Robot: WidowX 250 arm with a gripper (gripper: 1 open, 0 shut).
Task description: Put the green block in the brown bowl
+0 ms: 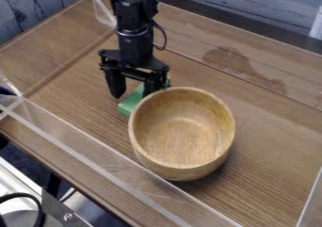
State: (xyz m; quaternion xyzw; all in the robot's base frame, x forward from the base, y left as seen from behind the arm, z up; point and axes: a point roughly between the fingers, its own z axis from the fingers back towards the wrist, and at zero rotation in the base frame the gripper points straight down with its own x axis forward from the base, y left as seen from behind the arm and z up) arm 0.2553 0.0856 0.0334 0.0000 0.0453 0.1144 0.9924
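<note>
The green block (pixel 128 103) lies flat on the wooden table, tight against the left outer wall of the brown bowl (pixel 184 132). Part of it is hidden by the fingers and the bowl's rim. My black gripper (pixel 134 84) points straight down over the block, open, with one finger (pixel 116 81) to its left and the other (pixel 151 83) at its right near the bowl's rim. Nothing is held. The bowl stands upright and empty at the table's centre.
A clear plastic wall (pixel 75 141) runs along the front edge of the table, and another rises at the right (pixel 310 202). A dark stain (pixel 233 57) marks the wood behind the bowl.
</note>
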